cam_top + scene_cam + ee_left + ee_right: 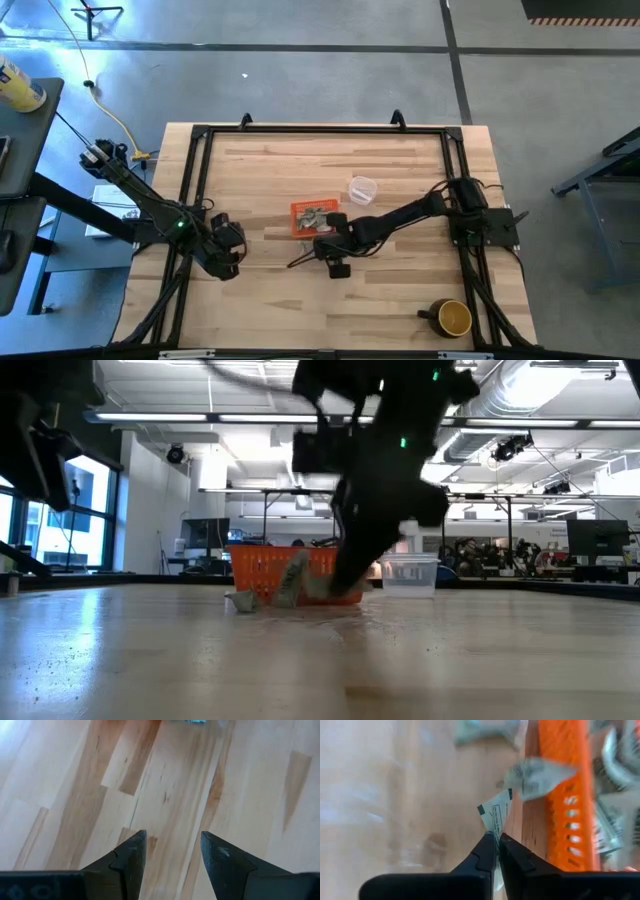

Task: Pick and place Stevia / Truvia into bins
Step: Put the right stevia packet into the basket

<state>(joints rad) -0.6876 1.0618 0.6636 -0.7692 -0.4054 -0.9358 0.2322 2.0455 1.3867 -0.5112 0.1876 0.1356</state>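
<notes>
Right gripper point(497, 840) clamped on one Stevia sachet point(496, 814), just beside orange bin point(562, 795) wall, low over surface point(400, 300). More sachets point(314, 214) piled in bin. Left gripper point(171, 851) held apart, nothing gripped, well clear of bin.

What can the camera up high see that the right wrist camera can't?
Only the high view shows the whole table, the left gripper waiting open over bare wood, the clear cup and the mug. Only the right wrist view shows the right gripper shut on a sachet beside the bin's wall. Both show the orange bin holding sachets.
</notes>
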